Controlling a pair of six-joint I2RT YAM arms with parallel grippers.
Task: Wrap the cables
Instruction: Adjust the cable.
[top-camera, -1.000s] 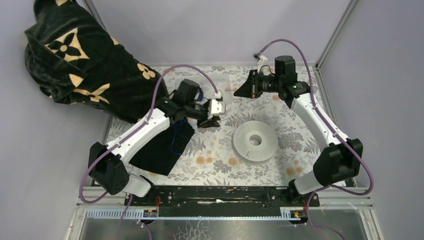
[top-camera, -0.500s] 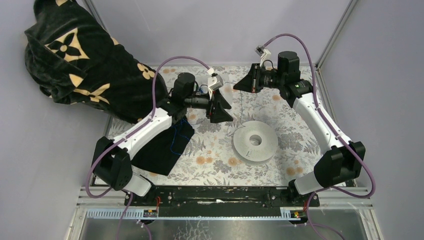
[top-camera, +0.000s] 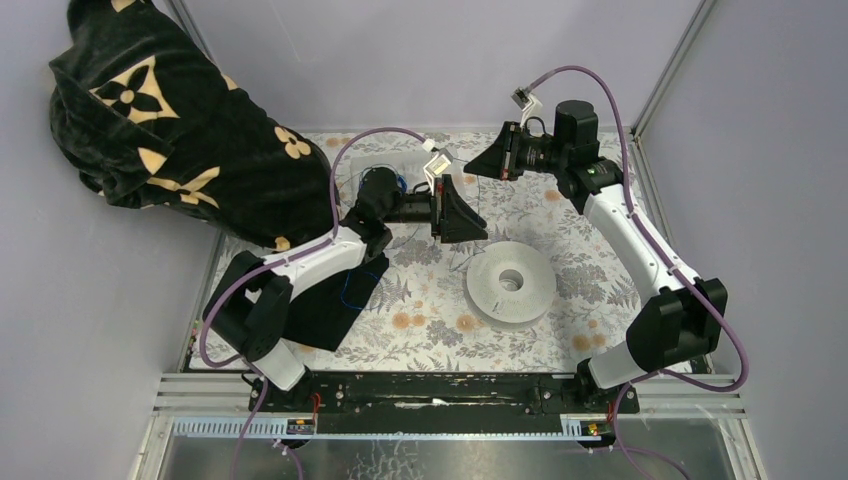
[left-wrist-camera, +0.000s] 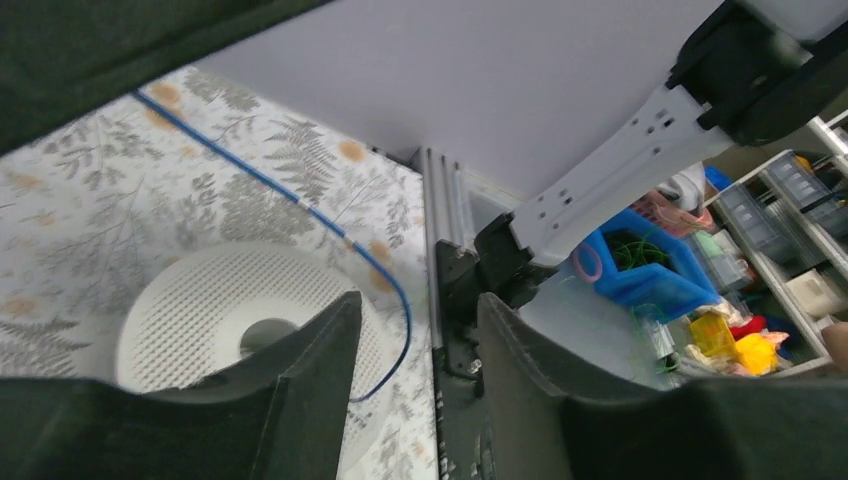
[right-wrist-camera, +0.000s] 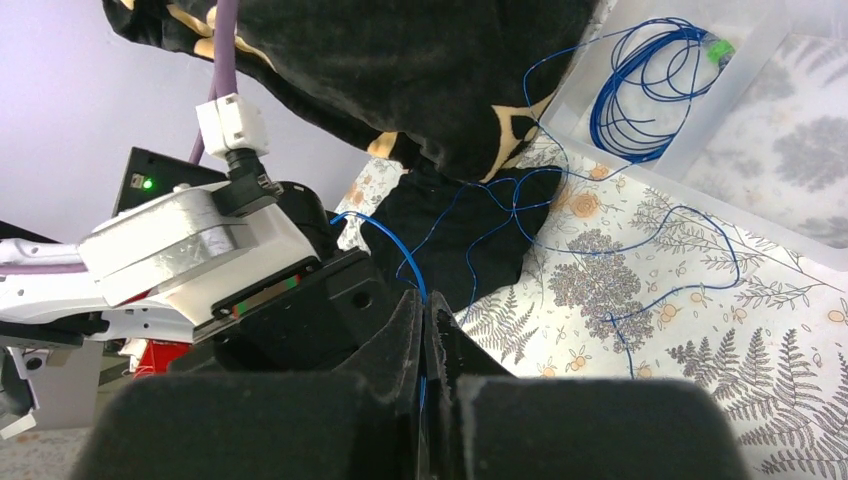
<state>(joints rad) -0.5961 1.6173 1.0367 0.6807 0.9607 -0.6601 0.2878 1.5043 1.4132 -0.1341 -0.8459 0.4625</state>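
Wire (left-wrist-camera: 300, 200), thin and blue, runs above the table. One end of that span is caught in the right claw (right-wrist-camera: 425, 300), whose two fingers are pressed together with the strand nipped at their tips. From there it arcs over toward the left claw (left-wrist-camera: 418, 305), which stands close by over the middle of the table (the two claws nearly face each other in the overhead view). The left claw's fingers are spread, with a clear gap between them. Seen from its own camera, the wire curves down through that gap, but I cannot tell whether it touches either finger. Below the left claw lies a white perforated disc (left-wrist-camera: 200, 310) with a round hole in its middle, flat on the fern-printed tablecloth (top-camera: 420, 310). More of the blue wire lies elsewhere. A coil (right-wrist-camera: 605, 120) sits inside a clear tray (right-wrist-camera: 720, 110) at the far side of the table, and loose strands (right-wrist-camera: 512, 195) straggle across the tablecloth and over a dark cloth (right-wrist-camera: 440, 230) lying flat there. A black blanket with gold flowers (top-camera: 150, 120) is draped at the table's far left corner, its edge near the tray.
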